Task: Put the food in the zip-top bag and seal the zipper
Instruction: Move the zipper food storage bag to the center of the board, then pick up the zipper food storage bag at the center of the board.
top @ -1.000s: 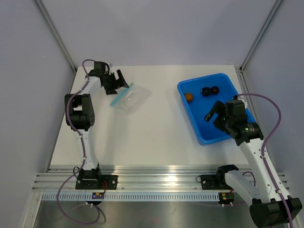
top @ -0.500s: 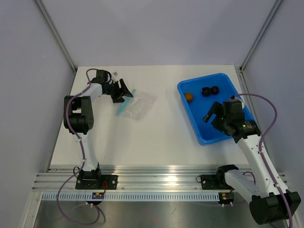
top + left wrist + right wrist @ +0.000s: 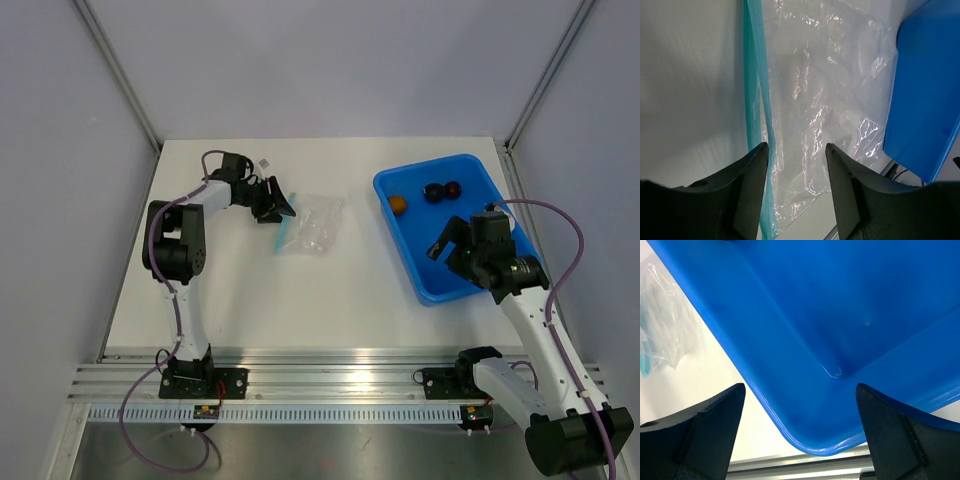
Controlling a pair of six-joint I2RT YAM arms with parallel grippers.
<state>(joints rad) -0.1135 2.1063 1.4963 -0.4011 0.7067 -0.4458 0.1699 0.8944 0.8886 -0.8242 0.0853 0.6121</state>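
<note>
Clear, crinkled bag [image 3: 312,226] with teal zipper [image 3: 754,100] down one edge, flat on table [image 3: 300,300]. Straddled at zipper edge by left gripper [image 3: 796,147], jaws partly spread, not yet clamped. Right gripper [image 3: 800,390] spread wide, holding nothing, over near corner of tray [image 3: 440,292]. Seen from overhead only: food [image 3: 433,192] at tray's far end, well apart from bag.

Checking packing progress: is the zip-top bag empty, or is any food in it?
Empty. The zip-top bag shows only clear crinkled plastic; all three food pieces sit in the blue tray.
</note>
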